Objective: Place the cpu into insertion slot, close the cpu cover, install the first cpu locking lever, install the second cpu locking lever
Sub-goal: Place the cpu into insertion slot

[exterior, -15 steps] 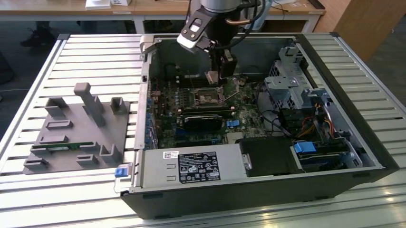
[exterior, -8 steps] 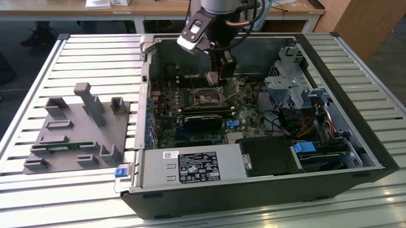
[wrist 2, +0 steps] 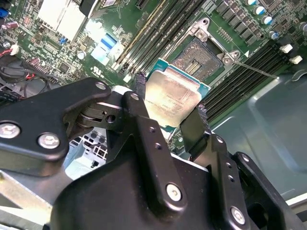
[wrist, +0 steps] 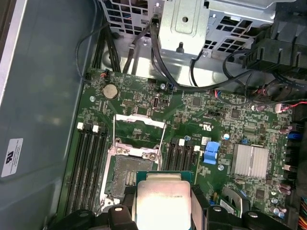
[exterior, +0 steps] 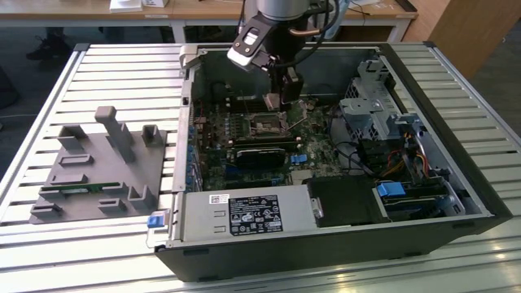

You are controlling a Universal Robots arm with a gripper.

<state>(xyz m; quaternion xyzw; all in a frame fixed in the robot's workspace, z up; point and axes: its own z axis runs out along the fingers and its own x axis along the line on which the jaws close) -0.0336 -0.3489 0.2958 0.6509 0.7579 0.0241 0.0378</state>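
The black jaws pinch the cpu (wrist 2: 172,98) by two opposite edges; its faint print is unreadable. Just beyond the jaws lies the insertion slot (wrist 2: 200,56), with the cpu cover (wrist: 140,119) lifted.

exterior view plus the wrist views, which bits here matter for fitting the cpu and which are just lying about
For the job:
gripper, shut on the cpu
insertion slot, empty
cpu cover, swung open
locking lever

Just lying about:
grey fixture block on the slatted table
power supply box
coin cell battery
silver heatsink
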